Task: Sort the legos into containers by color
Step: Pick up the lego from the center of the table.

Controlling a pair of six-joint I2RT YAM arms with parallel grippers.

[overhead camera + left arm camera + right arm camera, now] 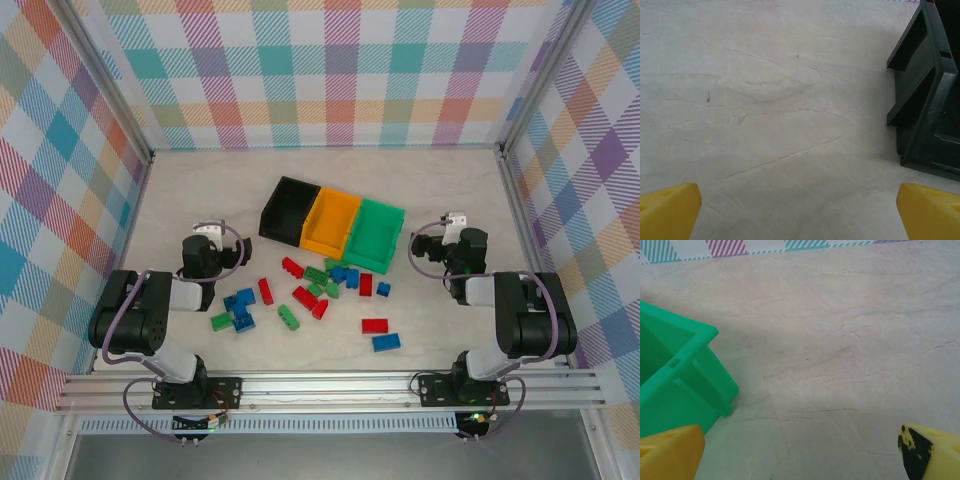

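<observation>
Three containers stand side by side at the table's middle: a black bin (288,210), an orange bin (332,222) and a green bin (374,236), all looking empty. Several legos lie scattered in front of them, among them a red brick (292,267), a green brick (288,316) and a blue brick (386,341). My left gripper (208,236) hovers left of the black bin (925,100), open (797,215) over bare table. My right gripper (447,236) sits right of the green bin (675,385), also open (800,452) with nothing between its fingers.
Plaid walls close the table on three sides. Aluminium posts (120,100) stand at the back corners and a rail (320,385) runs along the near edge. Bare tabletop (330,165) stretches behind the bins.
</observation>
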